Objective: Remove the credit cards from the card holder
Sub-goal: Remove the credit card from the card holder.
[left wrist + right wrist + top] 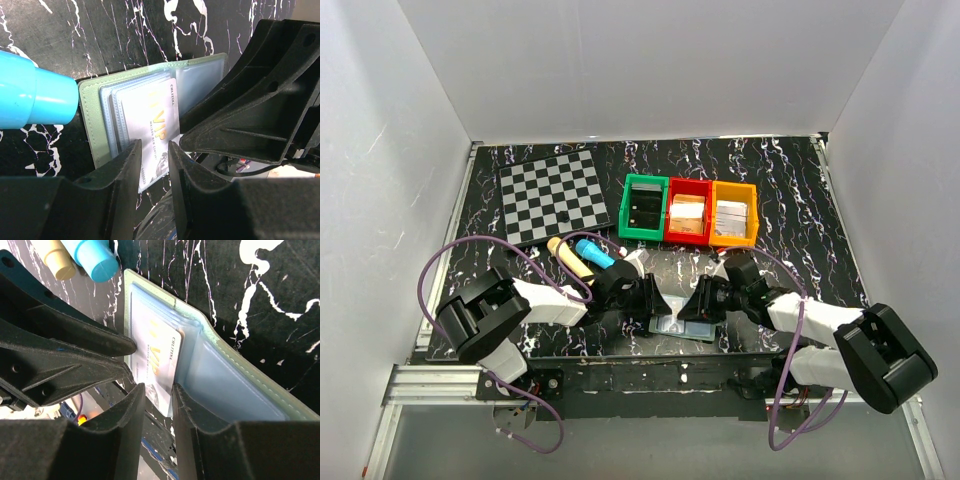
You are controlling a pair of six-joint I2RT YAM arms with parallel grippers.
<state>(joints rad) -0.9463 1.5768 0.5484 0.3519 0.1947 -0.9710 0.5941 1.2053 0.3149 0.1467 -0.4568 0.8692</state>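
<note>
Finds the card holder (95,115) spread open on the bench (790,190). Sees one credit card (155,125) poking out past the holder's near edge. Meets left pincer (152,150) and right pincer (158,390) over that card, fingers narrowly parted; cannot tell whether either grasps it.

Top view high, looking down, wrist views close, both sharing card holder (197,85)
</note>
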